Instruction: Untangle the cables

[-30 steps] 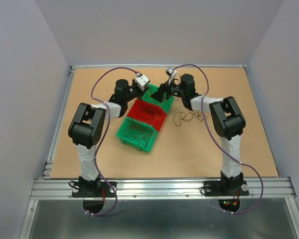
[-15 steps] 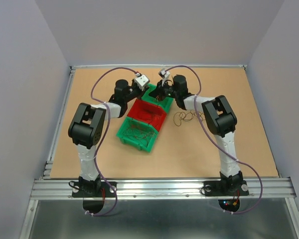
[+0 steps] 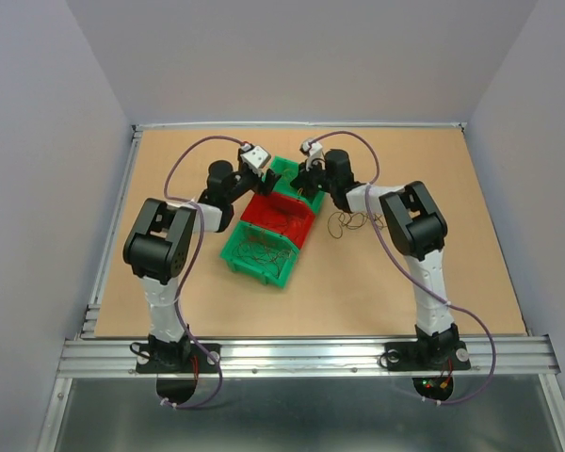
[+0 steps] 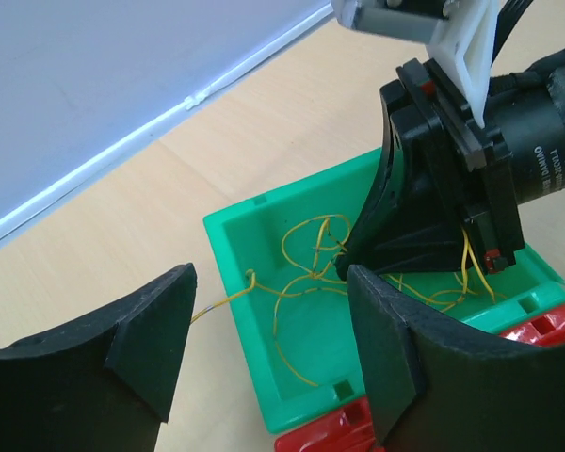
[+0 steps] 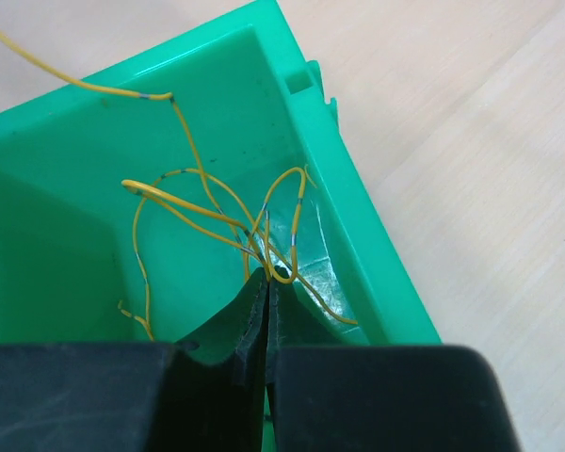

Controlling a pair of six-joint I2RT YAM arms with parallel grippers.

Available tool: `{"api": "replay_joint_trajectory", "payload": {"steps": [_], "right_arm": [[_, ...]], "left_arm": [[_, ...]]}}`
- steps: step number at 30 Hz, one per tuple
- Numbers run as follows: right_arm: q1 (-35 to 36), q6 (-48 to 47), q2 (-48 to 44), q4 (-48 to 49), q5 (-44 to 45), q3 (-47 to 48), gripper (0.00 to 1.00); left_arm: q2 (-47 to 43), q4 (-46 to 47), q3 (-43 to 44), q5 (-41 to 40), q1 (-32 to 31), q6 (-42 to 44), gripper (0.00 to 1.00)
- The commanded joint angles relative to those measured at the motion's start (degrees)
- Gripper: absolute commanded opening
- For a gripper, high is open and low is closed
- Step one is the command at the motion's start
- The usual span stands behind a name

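**Left arm:** elbow raised over the table's left half, forearm reaching in toward the 3 bins. The left gripper hovers by the near-left corner of the far green bin. Its jaws are spread wide and hold nothing.

**Right arm:** elbow raised on the right, forearm angled left, wrist tipped down into the far green bin. The right gripper has its fingers pressed together. They are clenched on the yellow wires, whose loops gather at the tips.

**Cables, 3 lots:**
- Yellow wires: curly strands inside the far green bin. 1 strand trails over the bin's left wall toward the table.
- Brown wires: a loose tangle lying in the near green bin.
- Dark wire clump: on the bare table just right of the bins, below the right forearm.

**Bins:** 3 in a diagonal row touching each other, with the red bin in the middle. Its contents are too small to make out.
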Motion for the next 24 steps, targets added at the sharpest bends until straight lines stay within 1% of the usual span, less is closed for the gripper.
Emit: {"api": "replay_joint_trajectory", "payload": {"steps": [1,2,3,5,8,9,10,11,12,15,19,21,24], "right_arm": [[1.39,-7.01,-0.86,-6.94,3.58,0.6,0.01],[1.66,-7.63,-0.86,-7.47,3.93,0.69,0.0],[1.83,-8.07,-0.86,-7.91,5.07,0.78,0.0],[2.36,-8.34,-1.38,-8.44,7.35,0.78,0.0],[2.98,-8.78,-2.44,-8.35,9.82,0.25,0.02],[3.59,-9.39,-2.88,-8.26,11.91,-0.01,0.02],[4.03,-9.74,-3.14,-8.0,13.67,-0.1,0.02],[5.08,-10.79,-3.32,-7.3,17.35,-0.45,0.02],[5.61,-11.49,-3.32,-6.95,18.95,-0.54,0.01],[7.36,-13.69,-2.71,-5.29,22.38,-0.89,0.01],[7.9,-13.79,-2.62,-3.79,21.61,-1.24,0.01],[7.9,-13.44,-3.49,-2.12,20.29,-2.46,0.05],[7.81,-12.03,-5.34,0.69,18.1,-4.14,0.15]], "left_arm": [[-8.98,2.06,-0.64,-1.09,0.33,-1.3,0.76],[-10.05,-0.23,0.06,-3.01,0.42,-1.91,0.76],[-12.06,-2.77,1.98,-3.81,0.5,-2.96,0.76],[-14.27,-7.78,3.05,-4.87,1.2,-4.28,0.75],[-18.75,-9.21,2.62,-5.92,2.35,-6.65,0.76],[-20.15,-9.3,2.09,-8.37,2.61,-7.36,0.76],[-20.51,-9.56,2.09,-9.7,2.62,-8.06,0.77],[-20.52,-10.61,2.7,-11.19,3.05,-9.55,0.77],[-20.0,-11.32,3.31,-11.38,3.14,-10.26,0.77],[-17.28,-15.27,6.29,-9.19,4.1,-12.9,0.76],[-14.37,-15.98,8.15,-6.2,5.34,-15.27,0.74],[-13.66,-16.07,8.68,-5.06,5.86,-15.36,0.73],[-12.61,-15.81,8.85,-3.47,6.39,-15.45,0.73]]}}
